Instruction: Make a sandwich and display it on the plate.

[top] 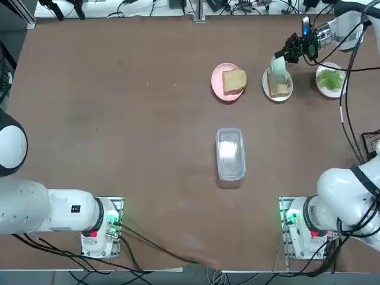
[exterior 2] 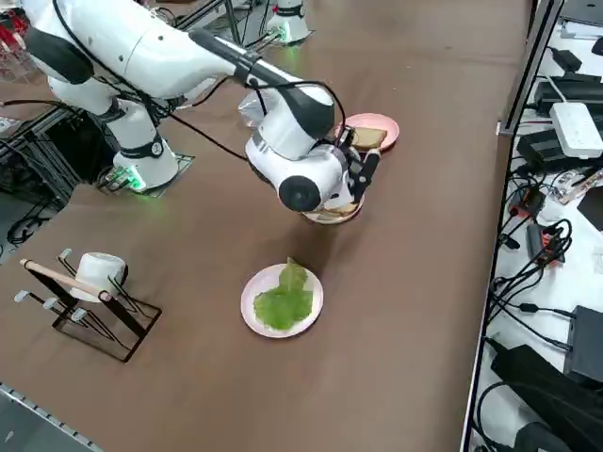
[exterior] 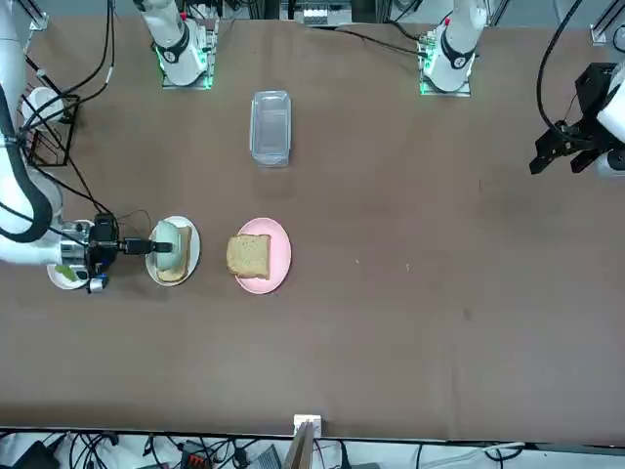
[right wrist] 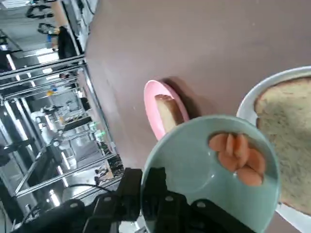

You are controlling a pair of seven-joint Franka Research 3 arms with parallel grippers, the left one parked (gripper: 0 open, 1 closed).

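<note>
Brown tabletop (top: 119,130) carries three small plates in a row at its far side. On the round white plate (top: 265,80) in the middle lies one tan toasted bread slice (right wrist: 286,136). Just above it the right gripper (top: 291,50) is clamped on the rim of a tilted pale green bowl (right wrist: 194,170) holding orange-red sausage pieces (right wrist: 238,158). Beside it, a pink round plate (top: 218,77) bears another bread slice (top: 234,80), and a second white plate (exterior 2: 254,306) holds green lettuce leaves (exterior 2: 283,301).

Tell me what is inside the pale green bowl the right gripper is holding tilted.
Inside the pale green round bowl, clamped at its rim by the right gripper, lie several orange-red slices. It hangs tilted over a tan bread slice on the white round plate; part of that bread is covered.
</note>
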